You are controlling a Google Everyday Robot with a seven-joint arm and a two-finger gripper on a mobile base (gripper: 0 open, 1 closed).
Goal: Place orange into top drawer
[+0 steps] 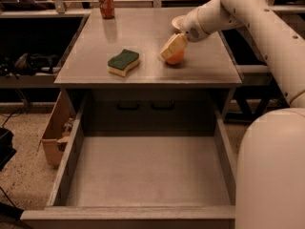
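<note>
The orange (177,58) sits on the grey cabinet top (143,37), right of centre, near the front edge. My gripper (170,51) comes in from the upper right and is right at the orange, covering its upper left part. The orange still rests on the top. The top drawer (147,173) is pulled wide open below the cabinet top. Its flat grey bottom is bare.
A green-topped sponge (123,62) lies left of the orange. A red can (106,3) stands at the back left. A white bowl (178,22) sits behind my wrist. A cardboard box (53,132) stands left of the drawer. My white arm fills the right side.
</note>
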